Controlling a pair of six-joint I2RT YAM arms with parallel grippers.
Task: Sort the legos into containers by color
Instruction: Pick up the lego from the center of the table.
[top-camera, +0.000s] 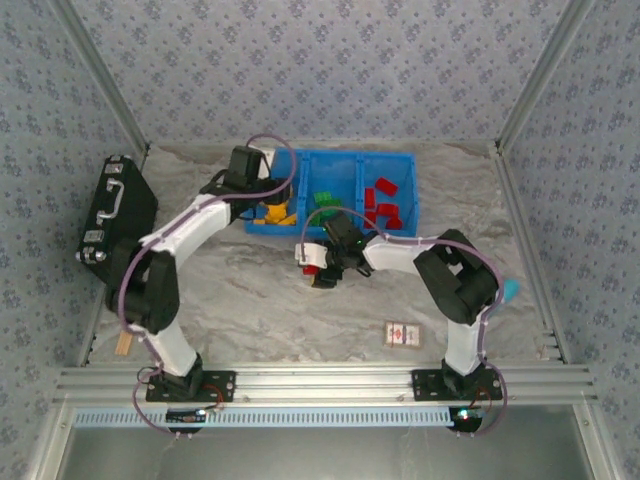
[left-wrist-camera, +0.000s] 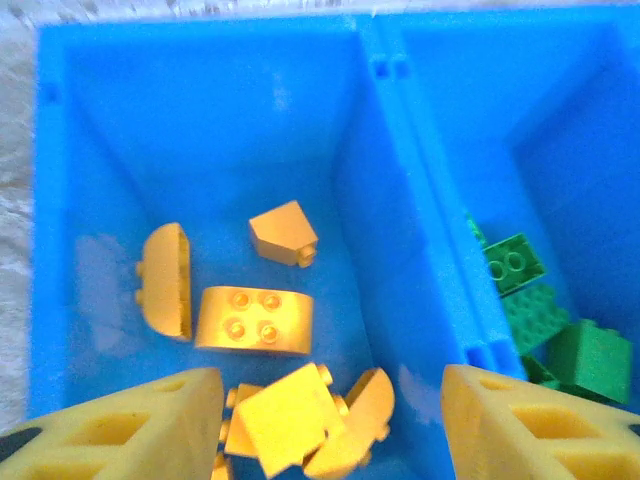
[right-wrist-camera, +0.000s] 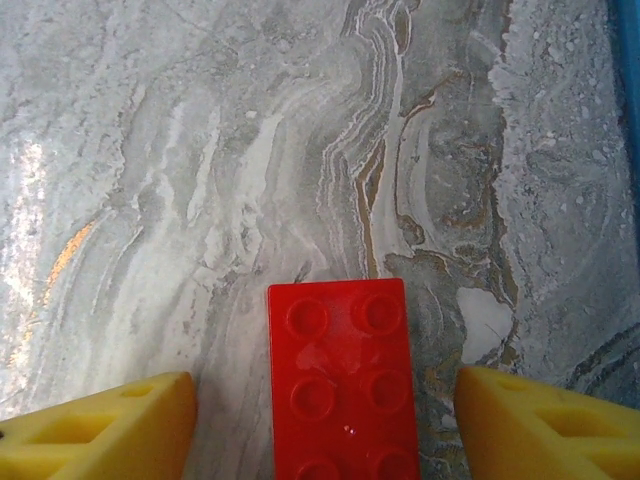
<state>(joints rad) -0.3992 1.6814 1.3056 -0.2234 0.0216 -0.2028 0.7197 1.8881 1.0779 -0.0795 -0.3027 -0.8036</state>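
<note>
Fingers (right-wrist-camera: 110, 425) of the right gripper (right-wrist-camera: 325, 400) stand parted either side of a red lego (right-wrist-camera: 345, 340) lying on the table (right-wrist-camera: 200, 180) (gaps both sides); best to centre, then squeeze its long sides squarely

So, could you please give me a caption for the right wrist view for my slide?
Right hand open over the marbled table, a red lego lying between its yellow fingers.
</note>
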